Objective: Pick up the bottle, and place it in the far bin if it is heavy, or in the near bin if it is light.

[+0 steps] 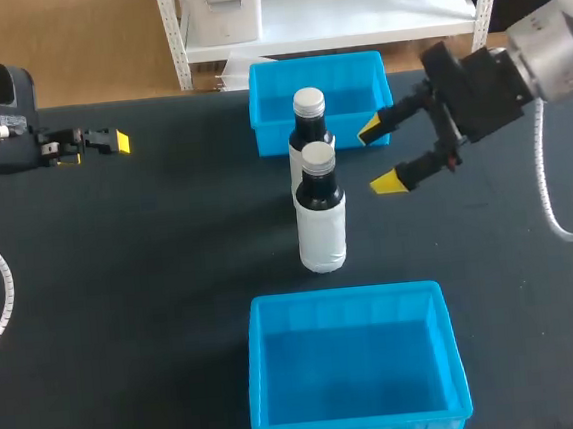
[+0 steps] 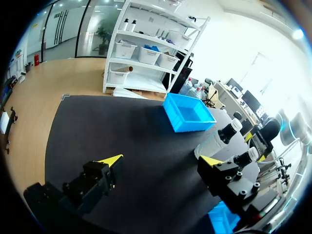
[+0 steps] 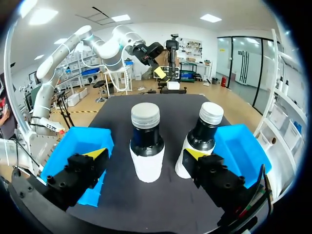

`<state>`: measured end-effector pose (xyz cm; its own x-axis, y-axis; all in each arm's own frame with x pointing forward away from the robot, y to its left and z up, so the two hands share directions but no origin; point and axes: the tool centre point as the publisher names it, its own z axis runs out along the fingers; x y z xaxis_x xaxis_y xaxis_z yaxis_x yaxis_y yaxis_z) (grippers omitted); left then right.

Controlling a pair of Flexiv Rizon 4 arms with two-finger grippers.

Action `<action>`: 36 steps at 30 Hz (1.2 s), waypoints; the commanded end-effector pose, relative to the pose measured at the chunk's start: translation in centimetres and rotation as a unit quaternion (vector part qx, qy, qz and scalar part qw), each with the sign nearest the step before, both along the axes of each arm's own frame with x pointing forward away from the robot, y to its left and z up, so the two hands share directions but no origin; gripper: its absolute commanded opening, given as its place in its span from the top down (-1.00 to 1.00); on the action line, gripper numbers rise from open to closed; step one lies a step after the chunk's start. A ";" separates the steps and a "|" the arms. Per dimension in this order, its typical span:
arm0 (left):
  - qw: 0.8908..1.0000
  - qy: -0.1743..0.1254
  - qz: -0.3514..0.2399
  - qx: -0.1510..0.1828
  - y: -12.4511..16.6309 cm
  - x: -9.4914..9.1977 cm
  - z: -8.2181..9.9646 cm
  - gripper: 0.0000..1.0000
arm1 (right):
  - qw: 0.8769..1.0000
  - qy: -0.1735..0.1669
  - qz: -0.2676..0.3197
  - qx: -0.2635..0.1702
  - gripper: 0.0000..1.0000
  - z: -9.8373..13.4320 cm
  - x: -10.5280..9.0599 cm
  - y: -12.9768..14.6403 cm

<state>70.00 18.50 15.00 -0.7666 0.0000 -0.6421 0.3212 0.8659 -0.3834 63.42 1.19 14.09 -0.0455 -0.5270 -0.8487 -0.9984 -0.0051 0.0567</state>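
Two bottles with white bodies, dark necks and pale caps stand mid-table. The nearer bottle (image 1: 321, 216) (image 3: 146, 144) is just behind the near blue bin (image 1: 264, 377) (image 3: 73, 141). The farther bottle (image 1: 310, 122) (image 3: 202, 139) stands a little in front of the far blue bin (image 1: 272, 135) (image 3: 241, 146). My right gripper (image 1: 380, 156) (image 3: 145, 158) hovers open to the right of both bottles, touching neither; the nearer bottle stands ahead of the gap between its fingers. My left gripper (image 1: 100, 145) (image 2: 161, 163) is open and empty at the far left of the table.
Both bins look empty. Dark table mat (image 1: 152, 286) lies bare left and right of the bottles and bins. In the left wrist view the far bin (image 2: 187, 113) and the farther bottle (image 2: 217, 141) stand well ahead of the left gripper.
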 end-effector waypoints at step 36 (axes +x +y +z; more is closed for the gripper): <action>1.000 0.000 0.000 0.000 0.0 0.0 0.0 -1.00 | 0.999 0.027 0.026 0.008 -1.00 -2.0 0.0 6.6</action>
